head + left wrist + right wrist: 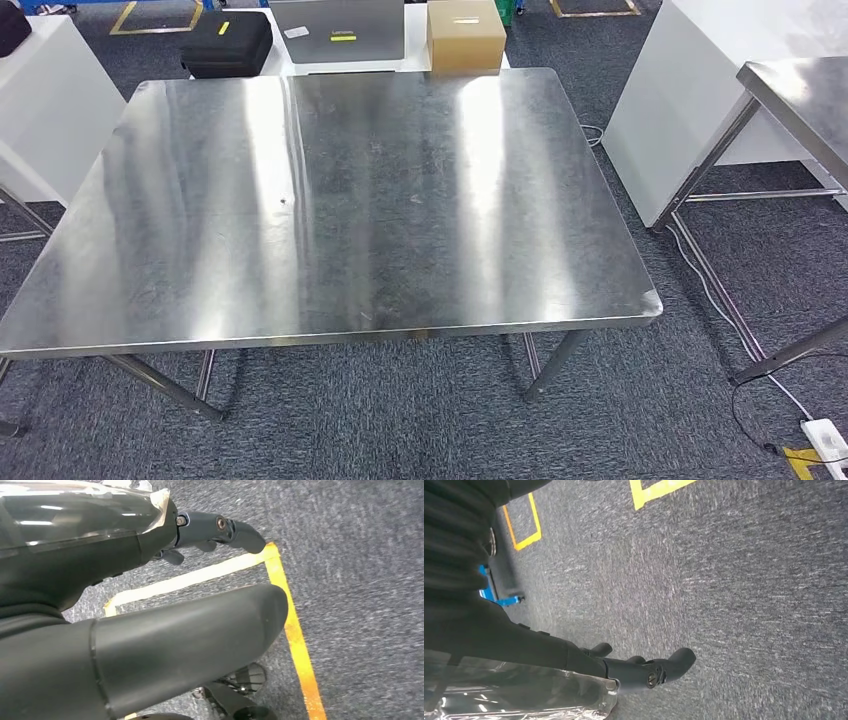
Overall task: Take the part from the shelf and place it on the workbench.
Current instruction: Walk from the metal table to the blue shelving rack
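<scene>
The steel workbench (330, 200) took up most of the head view, its brushed top streaked with glare and carrying nothing, with grey carpet (420, 420) around its legs. Beyond its far edge sat a black case (228, 42) and a cardboard box (465, 35); a second steel table (800, 100) stood off to the robot's right, and a power strip (826, 438) lay on the floor near it.

Both arms hung at the robot's sides, well below and behind the bench top. The left hand (220, 530) pointed at the carpet, its dark fingers (245, 532) loosely extended with nothing between them and the thick thumb (200, 630) — slack and empty. Past its fingertips ran a yellow tape line (295, 635) on the floor. The right hand (649, 672) hung the same way, fingers (679, 660) lightly curled but apart, holding nothing, with more carpet beyond it and another yellow tape outline (659, 490) farther off.

The part itself could not be found: neither it nor the shelf appeared near either hand, so its heading and its long axis could not be told.

Judged from this, the task had barely begun. Doing the present step well would mean locating the shelf first, squaring up to it, and reading the part's long axis before reaching, so the hand could close across the narrow side rather than along the length.
</scene>
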### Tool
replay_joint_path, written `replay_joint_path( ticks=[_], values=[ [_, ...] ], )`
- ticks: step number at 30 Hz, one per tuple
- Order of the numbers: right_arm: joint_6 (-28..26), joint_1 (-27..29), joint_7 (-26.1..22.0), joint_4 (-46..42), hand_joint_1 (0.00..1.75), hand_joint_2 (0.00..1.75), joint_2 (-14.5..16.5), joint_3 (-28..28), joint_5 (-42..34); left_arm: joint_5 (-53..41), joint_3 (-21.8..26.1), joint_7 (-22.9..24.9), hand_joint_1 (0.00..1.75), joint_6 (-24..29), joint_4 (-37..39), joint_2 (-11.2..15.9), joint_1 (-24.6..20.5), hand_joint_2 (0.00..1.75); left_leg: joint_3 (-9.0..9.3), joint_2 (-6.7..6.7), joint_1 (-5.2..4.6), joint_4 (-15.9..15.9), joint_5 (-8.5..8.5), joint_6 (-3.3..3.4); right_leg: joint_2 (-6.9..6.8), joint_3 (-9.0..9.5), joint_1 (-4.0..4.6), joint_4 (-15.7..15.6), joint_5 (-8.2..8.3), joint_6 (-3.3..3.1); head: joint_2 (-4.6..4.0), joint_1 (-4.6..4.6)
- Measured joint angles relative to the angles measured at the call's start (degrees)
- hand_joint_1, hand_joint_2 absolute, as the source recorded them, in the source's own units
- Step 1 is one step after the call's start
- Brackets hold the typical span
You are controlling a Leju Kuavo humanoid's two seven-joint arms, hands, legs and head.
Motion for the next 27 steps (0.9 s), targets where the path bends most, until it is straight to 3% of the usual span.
replay_joint_path(
  ticks=[2, 3, 6, 8, 9, 11, 13, 14, 16, 18, 19, 21, 23, 24, 25, 27],
  values=[
    [-0.03, 0.02, -0.17, 0.00, 0.00, 1.75, -0.02, 0.02, -0.10, 0.00, 0.00, -0.03, 0.00, 0.01, 0.00, -0.05, 0.00, 0.00, -0.29, 0.30, -0.13, -0.67, 0.63, 0.94, 0.07, -0.50, 0.20, 0.29, -0.04, 0.62, 0.00, 0.01],
    [-0.04, 0.03, -0.28, 0.00, 0.00, 1.75, -0.04, 0.02, -0.14, 0.01, 0.00, -0.05, 0.00, 0.02, 0.00, -0.09, -0.01, 0.00, -0.47, 0.49, -0.11, -1.06, 1.10, 1.53, 0.08, -1.20, 0.29, 1.47, -0.89, 0.59, 0.00, 0.08],
    [-0.05, 0.04, -0.53, 0.01, 0.00, 1.75, -0.09, 0.03, -0.16, 0.11, 0.01, -0.14, 0.00, 0.05, 0.00, -0.10, 0.00, 0.00, -1.55, 1.10, -0.28, -1.48, 2.24, 2.65, 0.04, -5.54, 0.29, 11.36, -6.41, -0.47, 0.00, 0.25],
    [-0.05, 0.11, -0.56, 0.02, 0.00, 1.75, -0.10, 0.03, -0.17, 0.15, 0.01, -0.18, 0.00, 0.04, 0.01, -0.11, 0.02, 0.00, -2.40, 1.38, -0.52, -1.43, 2.83, 2.75, 0.03, -7.05, 0.28, 16.20, -8.38, -0.37, 0.00, 0.29],
    [-0.05, 0.14, -0.56, 0.02, 0.00, 1.75, -0.12, 0.03, -0.17, 0.15, 0.00, -0.18, 0.00, 0.03, 0.01, -0.14, 0.03, 0.00, -2.75, 1.46, -0.63, -1.41, 3.13, 2.72, 0.02, -6.17, 0.31, 15.46, -8.07, -0.06, 0.00, 0.31],
    [-0.07, 0.12, -0.56, 0.02, 0.00, 1.75, -0.21, 0.03, -0.17, 0.15, 0.00, -0.18, 0.00, 0.03, 0.02, -0.24, 0.02, 0.00, -3.23, 1.54, -0.86, -1.36, 3.68, 2.53, -0.14, -1.02, 0.47, 7.53, -5.65, 0.44, 0.00, 0.33],
    [-0.11, -0.01, -0.56, 0.02, 0.00, 1.75, -0.33, 0.04, -0.17, 0.15, 0.01, -0.19, 0.00, 0.03, 0.02, -0.31, -0.01, 0.00, -3.46, 1.60, -1.27, -1.20, 4.08, 2.17, -0.37, 3.12, 0.92, 0.10, -3.55, 0.09, 0.00, 0.27],
    [-0.15, -0.03, -0.56, 0.02, 0.00, 1.75, -0.36, 0.04, -0.18, 0.15, 0.01, -0.19, 0.00, 0.03, 0.02, -0.32, -0.03, 0.00, -3.51, 1.63, -1.39, -1.13, 4.25, 1.95, -0.46, 3.77, 1.13, -1.39, -3.09, -0.28, 0.00, 0.23],
    [-0.21, 0.04, -0.56, 0.03, 0.00, 1.75, -0.33, 0.04, -0.22, 0.15, 0.00, -0.20, 0.00, 0.03, 0.02, -0.31, -0.03, 0.00, -3.63, 1.64, -1.39, -1.10, 4.69, 1.34, -0.43, 3.47, 1.14, -1.61, -2.47, -1.04, 0.00, 0.20],
    [-0.24, 0.04, -0.56, 0.06, 0.00, 1.75, -0.21, 0.04, -0.23, 0.15, 0.00, -0.21, 0.00, 0.03, 0.02, -0.25, 0.02, 0.00, -4.33, 1.39, -1.09, 0.03, 3.68, 0.58, -0.50, 3.25, 0.61, -1.75, -1.66, -1.87, 0.00, 0.11],
    [-0.26, 0.03, -0.56, 0.08, 0.00, 1.75, -0.14, 0.06, -0.22, 0.15, 0.00, -0.22, 0.00, 0.04, 0.02, -0.21, 0.04, 0.00, -5.19, 1.21, -0.88, 1.96, 2.02, 0.19, -0.54, 3.04, 0.29, -1.81, -1.20, -2.28, 0.00, 0.01],
    [-0.28, 0.08, -0.56, 0.09, 0.00, 1.75, -0.08, 0.09, -0.18, 0.15, 0.00, -0.26, 0.00, 0.04, 0.02, -0.20, 0.07, 0.00, -7.86, 0.95, -0.32, 8.97, -2.73, -0.59, -0.57, 2.30, 0.28, -1.68, -0.52, -2.74, 0.00, -0.20],
    [-0.29, 0.20, -0.56, 0.09, 0.00, 1.75, -0.07, 0.10, -0.12, 0.25, 0.00, -0.35, 0.00, 0.04, 0.02, -0.20, 0.13, 0.00, -9.55, 0.90, 0.20, 14.76, -5.31, -1.21, -0.56, 1.35, 0.34, -1.31, -0.10, -2.62, 0.00, -0.23],
    [-0.29, 0.25, -0.56, 0.09, 0.00, 1.75, -0.06, 0.11, -0.05, 0.36, 0.01, -0.44, 0.00, 0.04, 0.02, -0.17, 0.19, 0.00, -8.97, 0.91, 0.44, 14.77, -5.01, -1.42, -0.54, 0.93, 0.33, -1.04, 0.02, -2.53, 0.00, -0.23],
    [-0.30, 0.27, -0.55, 0.10, 0.00, 1.75, -0.01, 0.15, 0.05, 0.53, 0.02, -0.55, 0.00, 0.05, 0.02, -0.13, 0.24, 0.00, -7.20, 0.91, 0.67, 12.38, -3.76, -1.53, -0.51, 0.60, 0.30, -0.74, 0.07, -2.45, 0.00, -0.24],
    [-0.36, 0.26, -0.48, 0.11, 0.00, 1.75, 0.14, 0.30, 0.34, 0.85, 0.10, -0.75, 0.00, 0.05, 0.02, 0.02, 0.28, 0.00, -2.30, 0.82, 0.91, 4.54, -1.07, -1.48, -0.44, 0.14, 0.36, -0.23, 0.18, -2.22, 0.00, -0.24]
  ],
)
